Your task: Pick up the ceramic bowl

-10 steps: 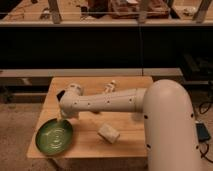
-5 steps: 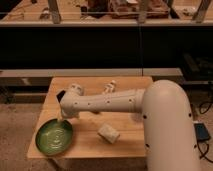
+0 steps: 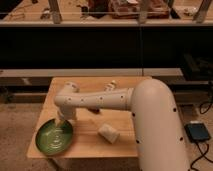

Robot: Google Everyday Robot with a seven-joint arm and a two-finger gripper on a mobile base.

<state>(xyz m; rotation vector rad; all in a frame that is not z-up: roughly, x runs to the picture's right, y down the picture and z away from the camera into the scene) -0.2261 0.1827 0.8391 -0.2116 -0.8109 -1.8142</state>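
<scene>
The ceramic bowl point(image 3: 53, 137) is a wide shallow glossy green dish with pale swirl marks. It sits at the front left corner of the wooden table point(image 3: 125, 145), close to the edge. My white arm reaches from the right across the table. The gripper point(image 3: 61, 119) points down at the bowl's far rim, right at its edge.
A small white upturned cup point(image 3: 107, 133) lies on its side on the table in front of the arm. A small pale object point(image 3: 111, 85) stands near the table's back edge. A dark shelf unit stands behind the table. A black box point(image 3: 199, 133) with cables lies on the floor at right.
The gripper has shifted slightly; the arm stays stretched over the table with the gripper at the bowl's far rim.
</scene>
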